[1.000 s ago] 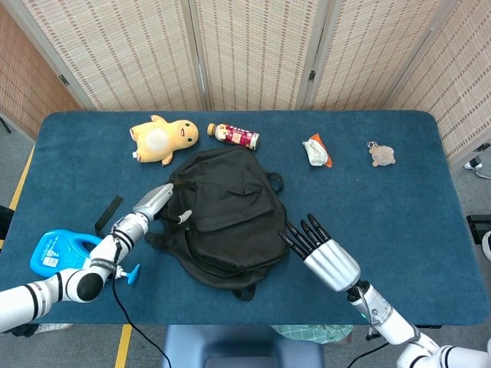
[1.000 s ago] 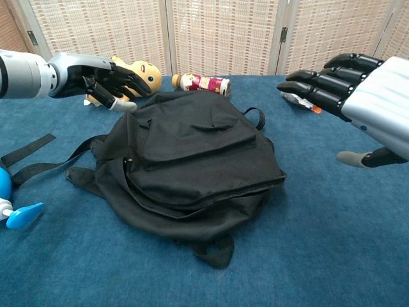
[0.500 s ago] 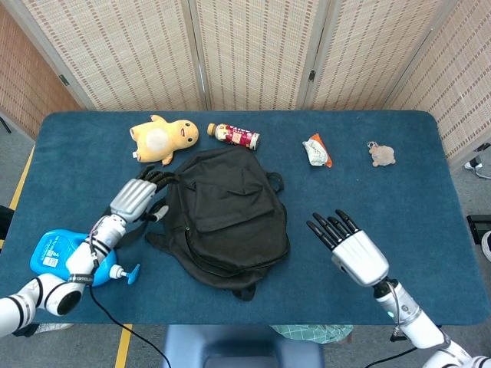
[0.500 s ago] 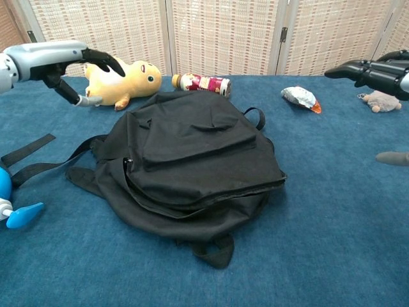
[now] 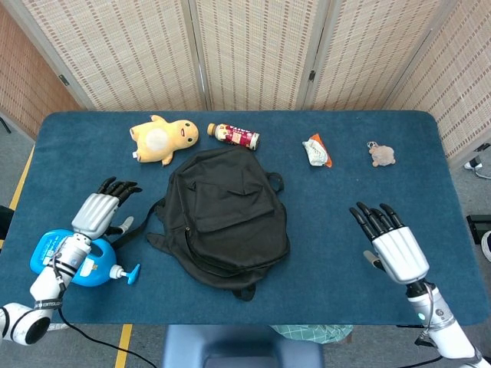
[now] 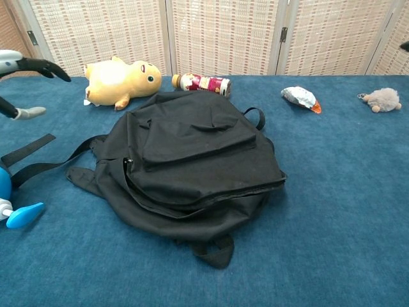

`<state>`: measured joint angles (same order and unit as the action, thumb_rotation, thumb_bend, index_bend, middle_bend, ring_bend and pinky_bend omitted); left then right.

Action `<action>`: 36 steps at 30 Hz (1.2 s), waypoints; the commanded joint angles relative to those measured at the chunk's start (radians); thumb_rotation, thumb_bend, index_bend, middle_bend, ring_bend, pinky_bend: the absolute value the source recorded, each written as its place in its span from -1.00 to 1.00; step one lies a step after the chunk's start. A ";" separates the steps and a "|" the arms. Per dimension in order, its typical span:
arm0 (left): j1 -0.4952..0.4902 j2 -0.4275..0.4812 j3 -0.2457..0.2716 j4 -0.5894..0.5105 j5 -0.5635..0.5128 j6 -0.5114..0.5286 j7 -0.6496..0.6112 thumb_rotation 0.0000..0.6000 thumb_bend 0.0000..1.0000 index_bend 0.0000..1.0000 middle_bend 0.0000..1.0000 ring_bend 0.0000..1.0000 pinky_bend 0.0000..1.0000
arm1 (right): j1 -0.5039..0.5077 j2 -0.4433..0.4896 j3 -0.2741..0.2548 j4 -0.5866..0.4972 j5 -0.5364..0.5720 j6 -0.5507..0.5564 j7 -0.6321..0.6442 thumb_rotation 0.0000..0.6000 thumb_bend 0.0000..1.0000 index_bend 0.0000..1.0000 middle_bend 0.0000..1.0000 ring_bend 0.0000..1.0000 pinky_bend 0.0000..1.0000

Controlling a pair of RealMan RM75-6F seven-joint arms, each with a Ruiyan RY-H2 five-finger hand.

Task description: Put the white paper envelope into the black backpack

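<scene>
Yellow plush duck [image 5: 162,137], lying on its side at the far edge of the blue table [image 5: 368,184], well beyond my left fingers.

Small bottle with red label [image 5: 235,136], on its side just beside the duck, further toward my right.

Crumpled snack packet [image 5: 316,149], white with an orange tip, far ahead of my right fingers.

Small grey fluffy keychain toy [image 5: 380,155], near the packet, also far ahead of my right fingers.

Blue spray bottle [image 5: 65,257], lying flat at the near table edge, close behind my left fingers.

Woven folding screen [image 5: 253,50], behind the table.
</scene>
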<state>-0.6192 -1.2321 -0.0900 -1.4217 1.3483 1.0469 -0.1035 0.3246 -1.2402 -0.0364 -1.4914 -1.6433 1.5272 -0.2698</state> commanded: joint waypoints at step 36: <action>0.459 0.073 0.075 -0.229 0.044 0.511 0.098 1.00 -0.07 -0.62 -0.73 -0.73 -1.00 | -0.254 0.105 0.048 -0.056 0.158 0.086 0.277 1.00 -0.77 -0.98 -0.89 -0.77 -0.85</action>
<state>-0.1867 -1.1649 -0.0292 -1.6401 1.3590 1.5366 -0.0074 0.0745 -1.1341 0.0103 -1.5509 -1.4831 1.6093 0.0031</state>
